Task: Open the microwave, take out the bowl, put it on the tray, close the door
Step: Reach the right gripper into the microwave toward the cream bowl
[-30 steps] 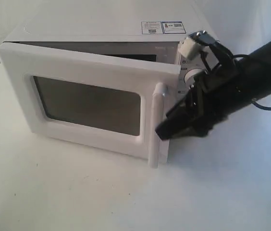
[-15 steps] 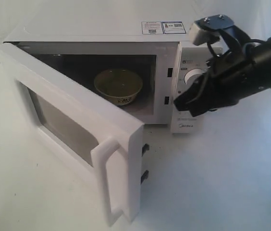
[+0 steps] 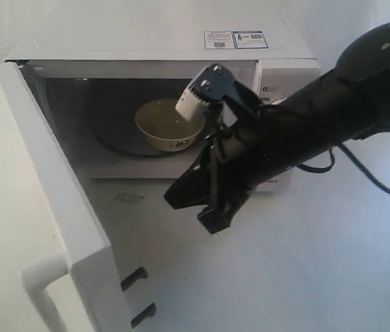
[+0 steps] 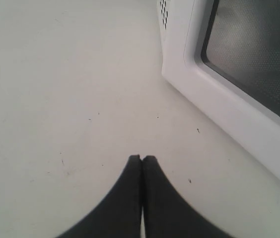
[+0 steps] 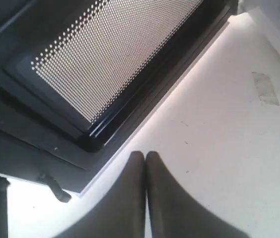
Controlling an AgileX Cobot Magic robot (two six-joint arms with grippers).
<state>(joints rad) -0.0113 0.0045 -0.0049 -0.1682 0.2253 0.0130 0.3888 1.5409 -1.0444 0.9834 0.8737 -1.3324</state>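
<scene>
Right now the bowl (image 3: 171,128) sits inside the microwave (image 3: 146,41) cavity, upright, right of centre. Door (image 3: 60,207) is swung wide open to the left, handle (image 3: 43,290) nearest the camera. Right gripper (image 3: 191,207) hangs over the table (image 3: 305,277) just outside the cavity opening, in front of and below the bowl, not touching it; its wrist view shows the fingers (image 5: 135,168) pressed together, holding nothing. Left gripper (image 4: 141,158) is likewise pressed together and empty, low over the table near the door's outer face.
</scene>
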